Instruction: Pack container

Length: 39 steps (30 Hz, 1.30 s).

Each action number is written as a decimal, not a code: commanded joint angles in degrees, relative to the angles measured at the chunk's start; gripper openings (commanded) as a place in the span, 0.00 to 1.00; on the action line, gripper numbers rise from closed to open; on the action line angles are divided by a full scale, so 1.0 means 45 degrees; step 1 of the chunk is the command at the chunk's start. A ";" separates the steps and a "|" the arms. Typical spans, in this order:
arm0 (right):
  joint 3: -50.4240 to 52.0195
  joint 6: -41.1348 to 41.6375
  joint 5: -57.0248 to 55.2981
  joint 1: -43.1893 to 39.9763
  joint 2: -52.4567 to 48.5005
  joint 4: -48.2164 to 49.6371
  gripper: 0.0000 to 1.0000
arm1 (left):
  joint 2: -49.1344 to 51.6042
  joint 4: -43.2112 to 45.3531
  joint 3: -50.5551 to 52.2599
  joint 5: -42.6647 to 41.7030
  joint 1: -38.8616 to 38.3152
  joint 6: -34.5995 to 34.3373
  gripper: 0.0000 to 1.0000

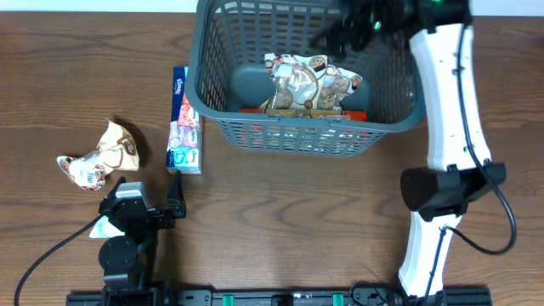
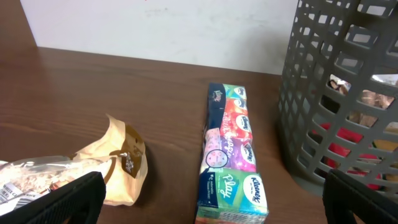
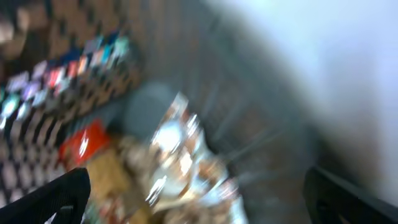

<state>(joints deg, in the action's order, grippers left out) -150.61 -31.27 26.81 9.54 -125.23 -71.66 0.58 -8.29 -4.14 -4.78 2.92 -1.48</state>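
The basket point(image 1: 289, 132) sits at the counter's point(image 1: 297, 221) far side, a snack bag point(image 1: 306, 85) inside. The right arm point(image 1: 446, 85) hangs over it, jaws apart, empty. The left arm point(image 1: 127, 221) rests low, jaws apart, facing the tissue pack point(image 1: 184, 123), likely next.

The large dark grey plastic lattice basket point(image 1: 217, 102) sits at the top centre of the overhead view. Inside it, a glossy printed foil snack bag point(image 1: 310, 81) lies partly over a flat red packet point(image 1: 252, 110). A long multicoloured tissue pack point(image 1: 185, 121) lies just left of the basket. Further left, a crumpled tan packet point(image 1: 119, 140) with a clear crinkled part lies on the table.
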 commanded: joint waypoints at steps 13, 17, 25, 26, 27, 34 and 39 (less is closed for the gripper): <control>-0.5731 0.6620 -0.8451 -0.4585 0.0277 -0.2021 0.99 | -0.0092 -0.0068 0.0374 -0.0180 0.0063 -0.0024 0.99; -0.5357 0.7922 -0.9243 -0.6003 0.0267 -0.3531 0.99 | -0.0092 -0.0068 0.0374 -0.0180 0.0063 -0.0024 0.99; -0.3934 1.0010 -0.9243 -0.8257 0.0253 -0.4648 0.99 | -0.0092 -0.0068 0.0374 -0.0180 0.0063 -0.0024 0.99; -0.3589 1.0176 -0.9243 -0.8456 0.0253 -0.4668 0.99 | -0.0092 -0.0068 0.0374 -0.0180 0.0063 -0.0024 0.98; -0.3240 1.0292 -0.9238 -0.8621 0.0253 -0.4663 0.99 | -0.0092 -0.0068 0.0374 -0.0180 0.0063 -0.0024 0.99; -0.1107 1.0564 -0.9233 -0.9054 0.0253 -0.4716 0.99 | -0.0092 -0.0068 0.0374 -0.0180 0.0063 -0.0024 0.99; -0.0398 1.0564 -0.9233 -0.9029 0.0253 -0.4794 0.99 | -0.0092 -0.0068 0.0374 -0.0180 0.0063 -0.0024 0.99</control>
<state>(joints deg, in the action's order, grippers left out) -153.42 14.94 -13.96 -30.96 -124.25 -93.06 0.58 -8.32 -4.14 -4.80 2.92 -1.50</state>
